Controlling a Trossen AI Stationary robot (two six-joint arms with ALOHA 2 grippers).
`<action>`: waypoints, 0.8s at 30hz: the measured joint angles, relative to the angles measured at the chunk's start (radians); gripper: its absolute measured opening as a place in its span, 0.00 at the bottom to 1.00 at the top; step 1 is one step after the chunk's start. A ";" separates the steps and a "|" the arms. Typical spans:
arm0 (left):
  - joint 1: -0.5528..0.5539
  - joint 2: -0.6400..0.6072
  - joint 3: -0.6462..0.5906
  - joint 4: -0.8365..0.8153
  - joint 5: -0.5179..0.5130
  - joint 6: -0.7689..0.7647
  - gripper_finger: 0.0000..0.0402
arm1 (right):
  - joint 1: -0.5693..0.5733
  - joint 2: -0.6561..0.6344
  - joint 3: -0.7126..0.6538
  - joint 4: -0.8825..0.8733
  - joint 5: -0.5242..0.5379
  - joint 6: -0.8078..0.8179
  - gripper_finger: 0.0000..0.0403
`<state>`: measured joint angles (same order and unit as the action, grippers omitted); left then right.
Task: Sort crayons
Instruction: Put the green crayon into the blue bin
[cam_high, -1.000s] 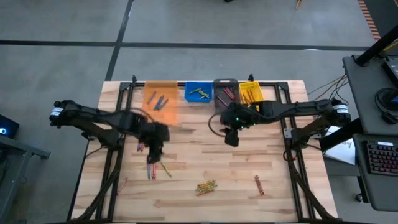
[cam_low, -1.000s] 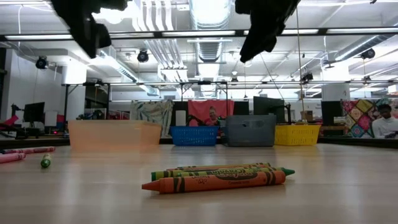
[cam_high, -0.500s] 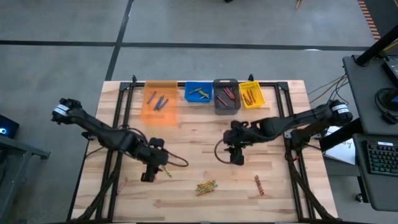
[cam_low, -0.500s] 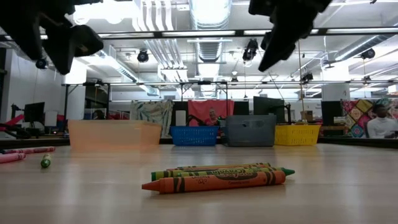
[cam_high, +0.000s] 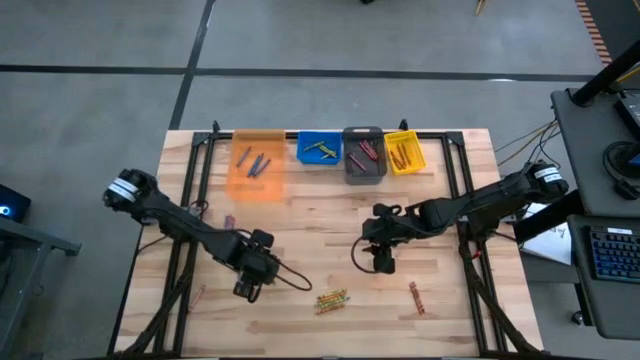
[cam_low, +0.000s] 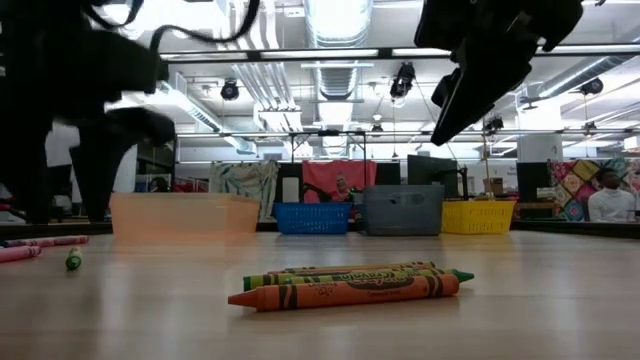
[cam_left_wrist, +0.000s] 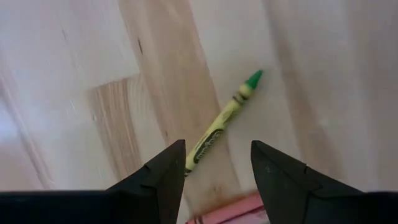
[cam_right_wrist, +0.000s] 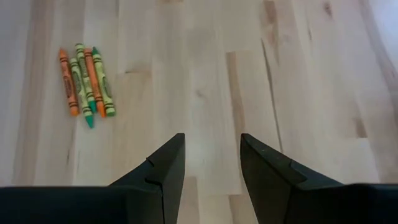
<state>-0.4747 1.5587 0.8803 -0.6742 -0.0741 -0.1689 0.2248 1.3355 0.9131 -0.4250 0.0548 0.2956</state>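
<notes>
Crayons: loose on the table; a green-yellow one (cam_left_wrist: 225, 119) lies just ahead of the left gripper, a small bunch (cam_high: 332, 299) sits near the front middle, red ones (cam_high: 415, 297) lie off to the right, and a few more rest at the far left edge (cam_low: 40, 247).
Bins: orange (cam_high: 257, 163), blue (cam_high: 319, 148), grey (cam_high: 364, 155) and yellow (cam_high: 402, 151) stand in a row at the back, each with some crayons in it.
Left gripper (cam_high: 247, 288): low over the table, fingers apart, nothing between them, the green-yellow crayon lined up just past the tips.
Right gripper (cam_high: 382, 262): hanging above bare wood right of centre, fingers apart and empty, the bunch well off to one side.
Risk, left: the crayon lies slantwise to the fingers, so I reckon a close could nudge it into a roll, or catch the pink one (cam_left_wrist: 230, 210) lying right beside it.
Risk, right: if it goes for the bunch, the sticks touch each other, so it may lift two colours at once.
Change: both arms have swung forward from near the bins; the left has dropped much lower.
</notes>
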 joint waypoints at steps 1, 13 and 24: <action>0.000 0.015 0.000 0.002 -0.010 0.005 0.41 | 0.000 -0.002 0.001 -0.002 -0.001 -0.001 0.36; -0.003 0.114 -0.015 0.044 -0.075 0.058 0.35 | 0.000 -0.005 0.011 -0.005 -0.002 -0.011 0.36; -0.003 0.108 -0.017 0.055 -0.086 0.030 0.02 | 0.000 -0.005 0.011 -0.009 -0.001 -0.046 0.36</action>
<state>-0.4774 1.6669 0.8637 -0.6188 -0.1604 -0.1389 0.2249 1.3308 0.9241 -0.4342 0.0540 0.2501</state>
